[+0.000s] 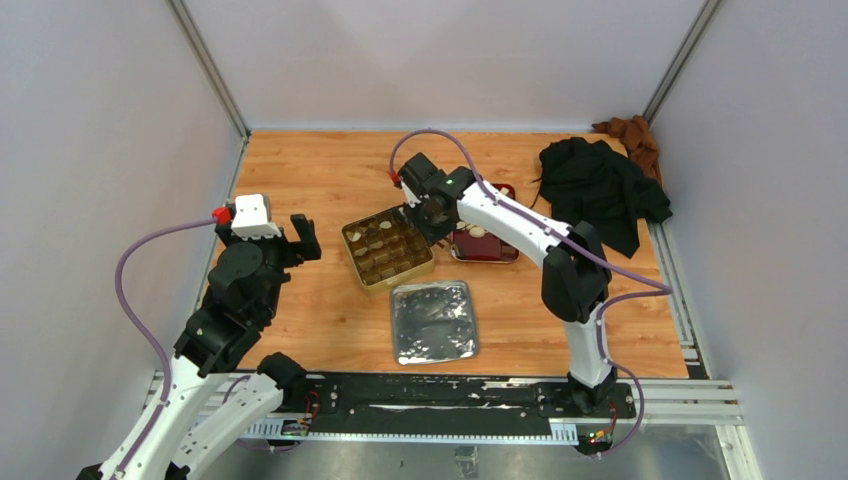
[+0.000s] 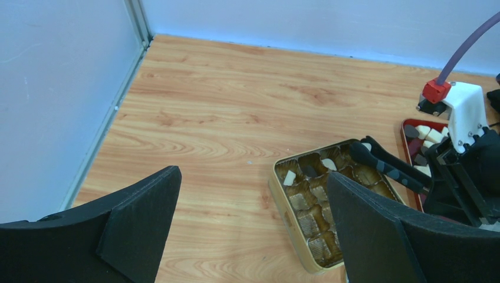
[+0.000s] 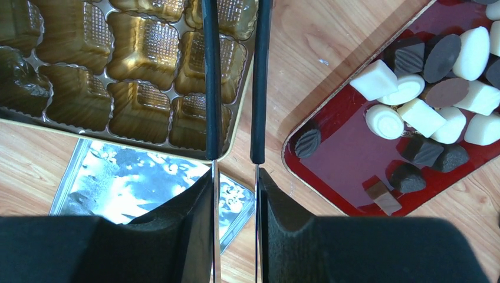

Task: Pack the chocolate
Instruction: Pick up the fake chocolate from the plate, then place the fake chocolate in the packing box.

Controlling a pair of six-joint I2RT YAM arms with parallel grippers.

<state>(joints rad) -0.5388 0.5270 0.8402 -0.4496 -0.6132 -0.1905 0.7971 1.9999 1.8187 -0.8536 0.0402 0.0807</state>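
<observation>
Wooden surface in a grey-walled bay: chocolate mostly heaped on red tray, a few white bits in gold tin beside it; right claw over tin's rim, narrowly parted, empty; left claw spread wide, empty, well apart.

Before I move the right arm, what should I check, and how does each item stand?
1. Right claw gripping a piece: cannot tell; its tips lie outside its wrist view.
2. Gold tin has empty cells: ok.
3. Chocolate remaining on red tray: ok.
4. Left claw open, apart from tin: ok.
5. Silver lid off the tin, lying beside it: ok.
</observation>
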